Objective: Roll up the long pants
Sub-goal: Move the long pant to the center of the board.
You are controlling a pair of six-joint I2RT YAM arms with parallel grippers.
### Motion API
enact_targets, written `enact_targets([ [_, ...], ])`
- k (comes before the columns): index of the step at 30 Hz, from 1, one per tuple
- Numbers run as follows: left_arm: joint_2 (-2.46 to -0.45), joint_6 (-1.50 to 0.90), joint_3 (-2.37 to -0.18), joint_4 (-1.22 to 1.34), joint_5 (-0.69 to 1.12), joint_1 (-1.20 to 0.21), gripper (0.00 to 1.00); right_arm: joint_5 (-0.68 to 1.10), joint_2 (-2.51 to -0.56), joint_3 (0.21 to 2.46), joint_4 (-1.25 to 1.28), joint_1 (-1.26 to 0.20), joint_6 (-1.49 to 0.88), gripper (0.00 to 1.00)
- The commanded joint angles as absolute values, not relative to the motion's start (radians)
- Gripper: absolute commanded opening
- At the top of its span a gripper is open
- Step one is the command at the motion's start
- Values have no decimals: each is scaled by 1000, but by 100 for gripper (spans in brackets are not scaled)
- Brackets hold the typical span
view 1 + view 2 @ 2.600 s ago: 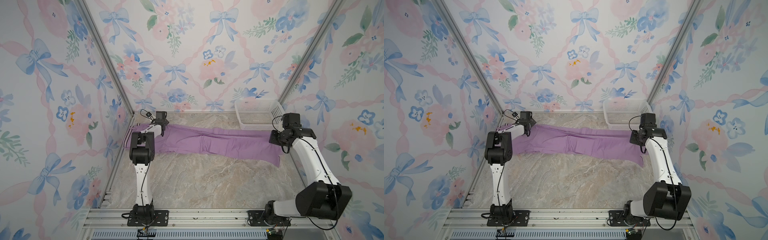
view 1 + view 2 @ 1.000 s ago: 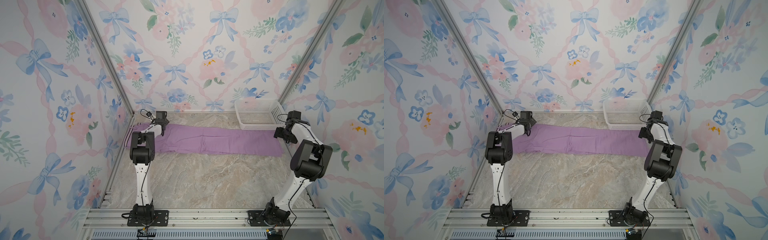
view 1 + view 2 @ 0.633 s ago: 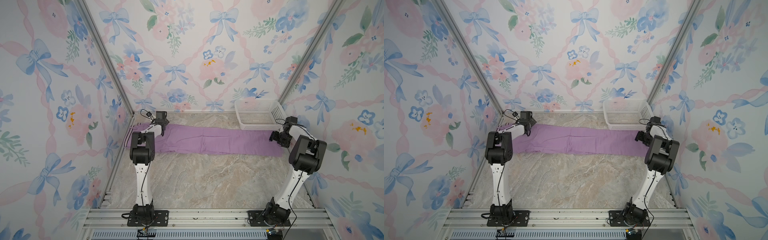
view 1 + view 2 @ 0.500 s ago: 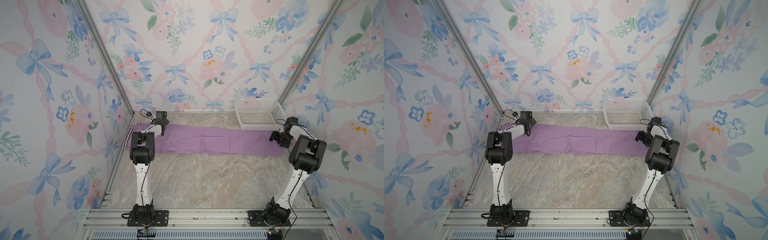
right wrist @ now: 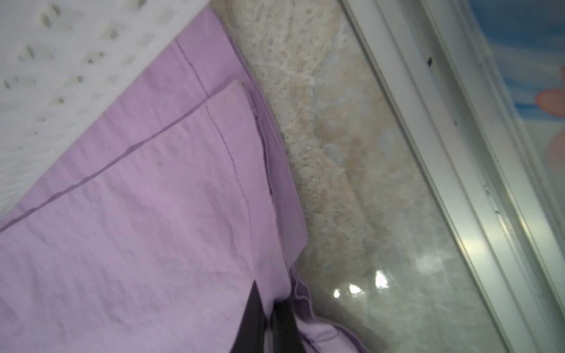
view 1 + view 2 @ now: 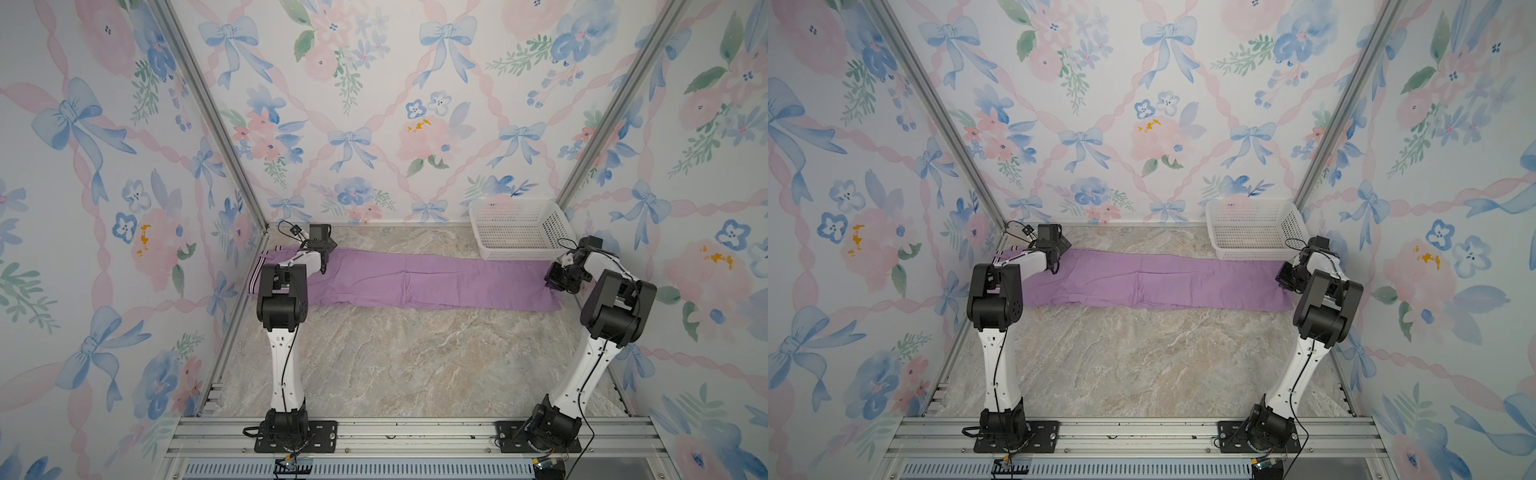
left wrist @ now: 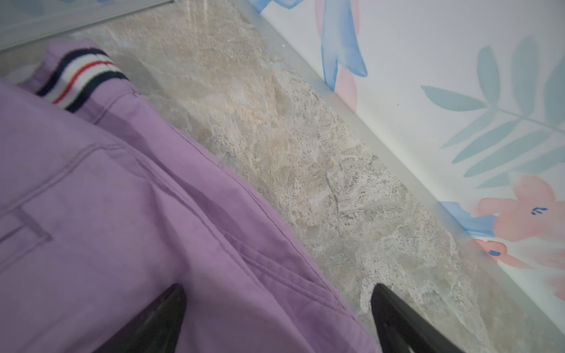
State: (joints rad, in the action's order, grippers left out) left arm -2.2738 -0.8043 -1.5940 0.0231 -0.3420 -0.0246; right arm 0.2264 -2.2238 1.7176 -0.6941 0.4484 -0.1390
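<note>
The long pants [image 6: 415, 280] lie flat and stretched across the far part of the worktop [image 6: 415, 365]. The striped waistband [image 7: 79, 79] is at the robot's left and the leg ends are at its right, just beside the white basket [image 6: 519, 251]. No roll is made yet, so I judge the task to be at its first step: taking hold of the leg end to start the roll.

The right gripper [image 5: 270, 324] is clenched on the hem at the leg end. In the right wrist view its dark fingers [image 5: 250, 321] stand close together with a fold of lilac cloth pinched between them. The left gripper [image 7: 275, 296] is fully spread and holds nothing. It stands astride the far edge of the pants near the hip, one finger over the cloth and one over the bare worktop. Whether they touch the cloth, I cannot tell.

The next move, in my judgement, calls for lifting the hem and turning it over toward the waistband, tight and straight. Only one spot of the hem seems held, so the rest could lag and make the roll crooked.
</note>
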Motion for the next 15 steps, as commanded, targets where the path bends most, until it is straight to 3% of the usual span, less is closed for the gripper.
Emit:
enact_targets([
  [1,-2220,-823,-1490,-42,-312,1,98,216,-2250,1681,-749,491,-175,0],
  [8,-2080,-824,-1286,-41,-327,0,98,174,-2187,1622,-732,602,-227,0],
  [15,-1976,-830,-1138,-41,-322,-6,98,194,-2127,1606,-721,584,-230,0],
])
